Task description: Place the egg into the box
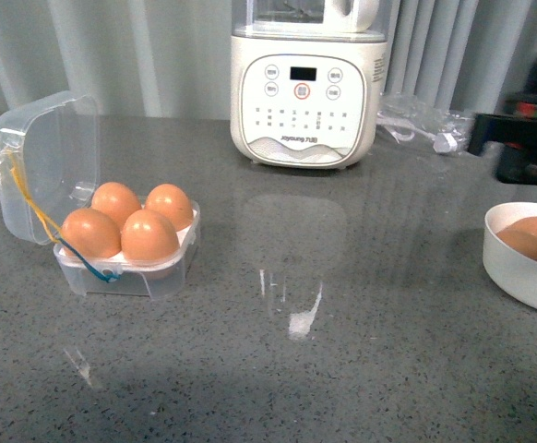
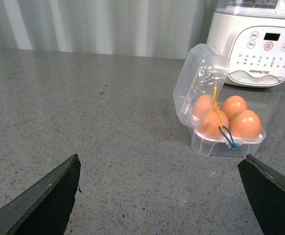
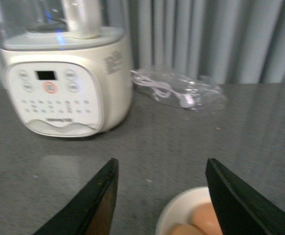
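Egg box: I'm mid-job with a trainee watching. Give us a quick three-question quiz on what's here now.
1. How many eggs sit in the box?
2. True or false: the box's lid is shut.
3. The right gripper is: A) open and empty; B) shut on an egg; C) out of view.
Key: 1. four; 2. false; 3. A.

the white appliance (image 1: 304,97) reads "joyoung" on its front panel.
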{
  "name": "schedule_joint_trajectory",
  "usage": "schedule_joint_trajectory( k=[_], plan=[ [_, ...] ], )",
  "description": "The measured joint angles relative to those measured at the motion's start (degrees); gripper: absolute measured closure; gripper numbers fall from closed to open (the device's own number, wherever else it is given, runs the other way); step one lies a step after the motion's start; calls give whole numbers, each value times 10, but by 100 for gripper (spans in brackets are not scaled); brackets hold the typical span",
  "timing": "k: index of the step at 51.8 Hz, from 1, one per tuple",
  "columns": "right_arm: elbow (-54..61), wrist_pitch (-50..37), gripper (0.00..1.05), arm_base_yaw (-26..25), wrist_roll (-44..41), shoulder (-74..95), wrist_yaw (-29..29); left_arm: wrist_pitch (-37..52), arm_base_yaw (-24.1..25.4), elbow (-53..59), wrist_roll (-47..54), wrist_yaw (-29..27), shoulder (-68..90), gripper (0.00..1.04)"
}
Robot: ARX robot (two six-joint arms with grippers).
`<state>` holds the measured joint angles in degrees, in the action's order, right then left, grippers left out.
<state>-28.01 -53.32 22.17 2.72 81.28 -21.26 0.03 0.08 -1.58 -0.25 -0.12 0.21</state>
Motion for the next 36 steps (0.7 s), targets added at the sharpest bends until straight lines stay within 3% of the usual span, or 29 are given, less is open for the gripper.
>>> schedule_joint_trajectory(
  k=[6, 15, 36],
  plan=[
    [82, -5, 76, -48, -17, -68, 38, 0, 0, 0, 0, 1, 0, 7],
    [138, 1, 102, -79, -26, -133, 80, 0, 0, 0, 0, 1, 0, 7],
    [241, 71, 101, -157, -26, -304, 150, 0, 0, 0, 0, 1, 0, 7]
  ],
)
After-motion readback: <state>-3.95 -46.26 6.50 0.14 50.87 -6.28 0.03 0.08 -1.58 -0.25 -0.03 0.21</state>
